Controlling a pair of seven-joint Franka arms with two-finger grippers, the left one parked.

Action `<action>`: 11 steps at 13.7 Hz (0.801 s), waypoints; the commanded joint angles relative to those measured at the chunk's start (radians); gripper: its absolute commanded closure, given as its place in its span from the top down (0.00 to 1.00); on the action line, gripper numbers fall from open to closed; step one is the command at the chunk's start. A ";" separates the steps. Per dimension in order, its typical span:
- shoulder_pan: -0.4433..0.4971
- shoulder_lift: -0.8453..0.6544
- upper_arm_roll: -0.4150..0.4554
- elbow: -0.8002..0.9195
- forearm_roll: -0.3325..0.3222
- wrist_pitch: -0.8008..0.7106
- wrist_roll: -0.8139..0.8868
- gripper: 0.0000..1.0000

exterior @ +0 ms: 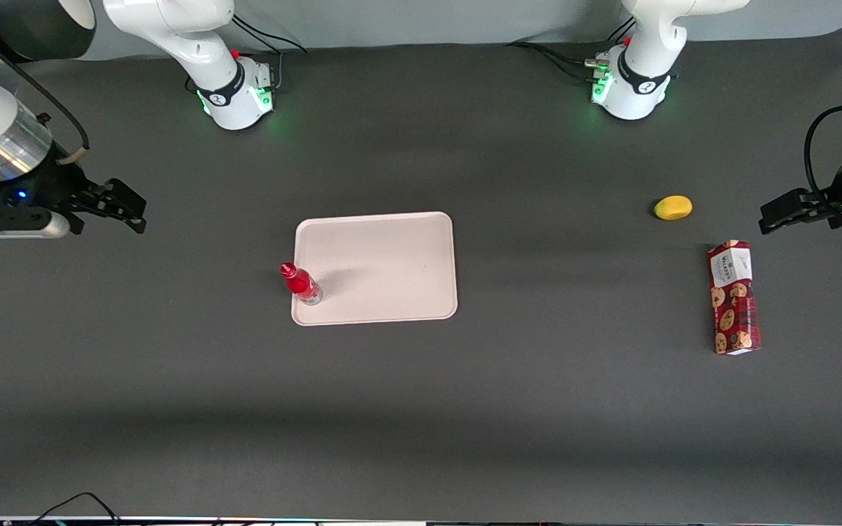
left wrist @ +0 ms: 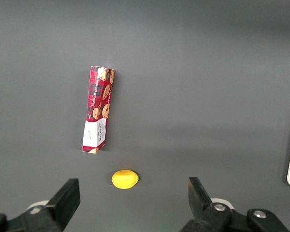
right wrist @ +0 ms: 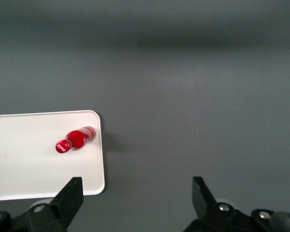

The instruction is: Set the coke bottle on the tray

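1. At the working arm's end, one gripper [exterior: 125,208] hangs above the dark bench [exterior: 172,394], well apart from the tray; in the wrist view its fingers [right wrist: 70,195] are spread wide, holding nothing.
2. One coke bottle [exterior: 301,283] stands upright on the tray, just inside the corner nearest the working arm and the front camera.
3. One pale tray [exterior: 392,267] lies flat mid-bench, carrying only that bottle.
4. One yellow lemon-like object [exterior: 673,207] sits toward the parked arm's end.
5. One cookie box [exterior: 734,297] lies flat near it, nearer the front camera.
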 commanded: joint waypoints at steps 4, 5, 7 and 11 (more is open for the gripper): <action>-0.116 0.007 -0.007 -0.008 0.094 0.021 -0.026 1.00; -0.136 0.025 -0.007 -0.005 0.094 0.024 -0.025 1.00; -0.145 0.051 -0.007 0.033 0.084 0.025 -0.031 1.00; -0.150 0.062 -0.002 0.038 0.061 0.025 -0.074 1.00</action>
